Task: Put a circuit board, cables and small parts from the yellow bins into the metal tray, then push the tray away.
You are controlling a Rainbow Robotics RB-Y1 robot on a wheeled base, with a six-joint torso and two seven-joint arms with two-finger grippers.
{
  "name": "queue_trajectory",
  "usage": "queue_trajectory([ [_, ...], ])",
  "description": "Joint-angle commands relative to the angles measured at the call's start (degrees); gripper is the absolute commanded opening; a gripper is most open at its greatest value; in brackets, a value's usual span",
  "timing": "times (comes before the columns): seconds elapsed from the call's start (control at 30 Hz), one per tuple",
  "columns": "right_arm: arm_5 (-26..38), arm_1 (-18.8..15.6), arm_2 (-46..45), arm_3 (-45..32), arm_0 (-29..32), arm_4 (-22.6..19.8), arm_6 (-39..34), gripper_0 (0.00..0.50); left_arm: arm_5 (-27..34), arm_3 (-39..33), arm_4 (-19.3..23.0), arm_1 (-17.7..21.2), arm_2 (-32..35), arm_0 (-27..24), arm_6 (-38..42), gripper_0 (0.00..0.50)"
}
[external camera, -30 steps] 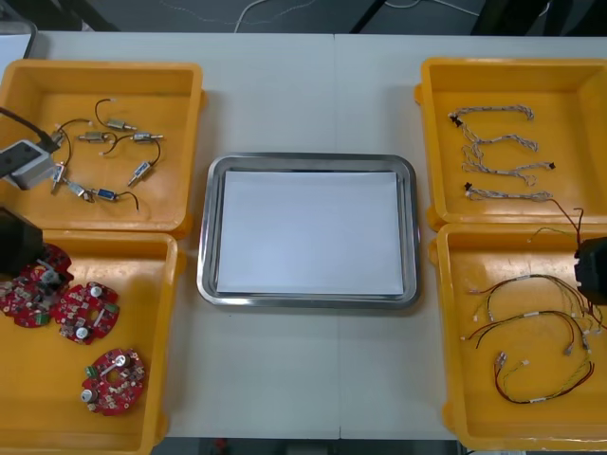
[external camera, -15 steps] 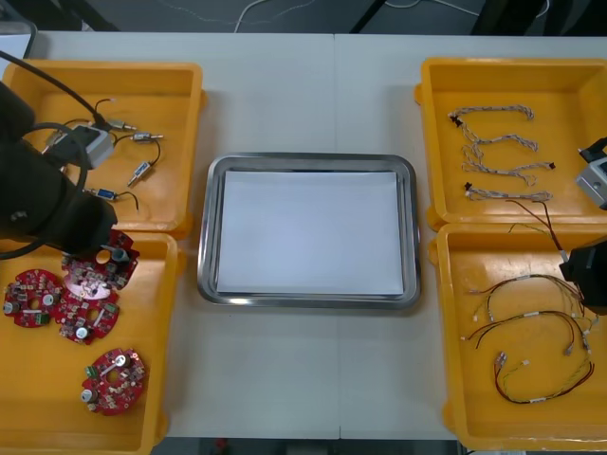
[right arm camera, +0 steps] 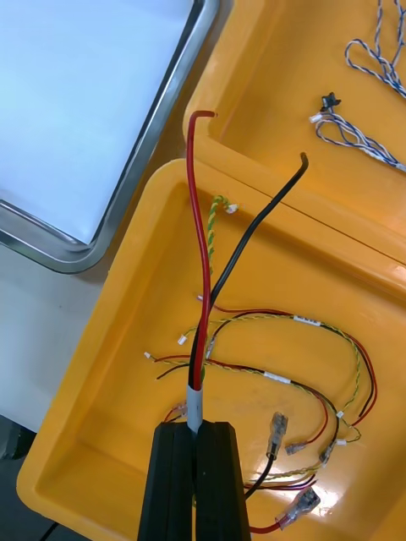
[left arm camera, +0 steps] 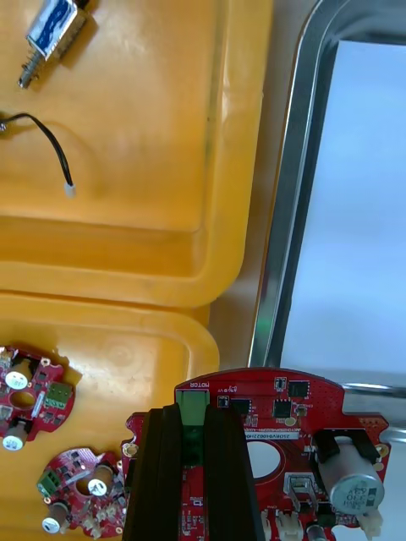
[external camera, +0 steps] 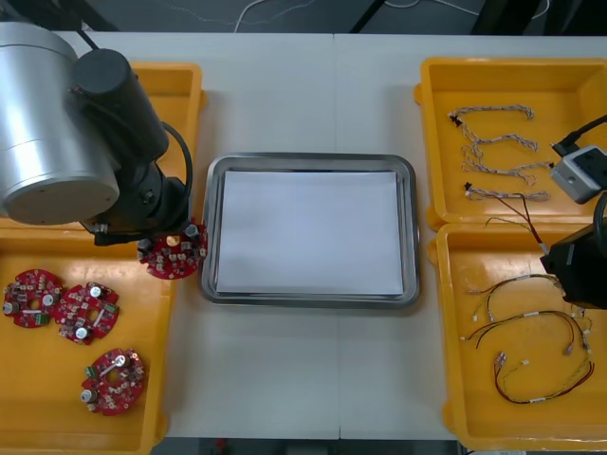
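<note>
**Left gripper carries a red circuit board beside the tray; right gripper lifts a cable over its bin**

Seen from above, a light table (external camera: 313, 95) holds four yellow bins (external camera: 446, 76), two at each side, and one metal tray (external camera: 205, 227) between them, white inside.

The left gripper (left arm camera: 193, 423) is closed on a round red circuit board (external camera: 174, 254), its black fingers pinching a green connector (left arm camera: 193, 404) at the board's edge. The held board hangs over the inner corner of the near left bin (external camera: 57, 417), just beside the tray's left rim. The white word "MOTOR" is printed beside the connector, and the smaller print under it is too fine to read. Three more boards (external camera: 85, 313) lie in that bin, so four can be counted in all.

Several small metal parts with thin black leads (left arm camera: 52, 152) lie in the far left bin.

The right gripper (right arm camera: 194, 429) is clamped on a red and black cable (right arm camera: 195, 401), gripping its grey sleeve, and the wires rise past the fingertips. It hangs over the near right bin (external camera: 474, 412), where red and yellow cables (external camera: 526, 351) lie too tangled to count. Twisted blue and white cables (external camera: 493, 114) lie in the far right bin, in about four rows.
</note>
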Motion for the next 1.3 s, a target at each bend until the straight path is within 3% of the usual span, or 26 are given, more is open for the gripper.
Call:
queue_trajectory([
  [0.03, 0.2, -2.1, 1.6, -1.6, -1.9, -0.1, -0.2, 0.0, -0.3, 2.9, -3.3, -3.8, 1.0, -2.6, -9.7, 0.0],
  [0.47, 0.2, -2.6, 1.9, -1.6, -2.4, -0.8, -0.3, 0.0, 0.5, 11.5, -11.4, -15.0, 1.0, -2.9, -10.0, 0.0],
  [0.9, 0.2, -2.6, 1.9, -1.6, -2.4, -0.8, -0.3, 0.0, 1.3, 12.6, -16.4, -22.2, 0.9, -1.7, -9.6, 0.0],
  [1.07, 0.2, -2.6, 1.9, -1.6, -2.4, -0.8, -0.3, 0.0, 1.2, 12.5, -19.7, -24.0, 0.7, 0.2, -10.3, 0.0],
  [1.3, 0.2, -2.6, 1.9, -1.6, -2.4, -0.8, -0.3, 0.0, -2.0, 12.8, -25.5, -23.5, -1.4, 4.6, -12.1, 0.0],
])
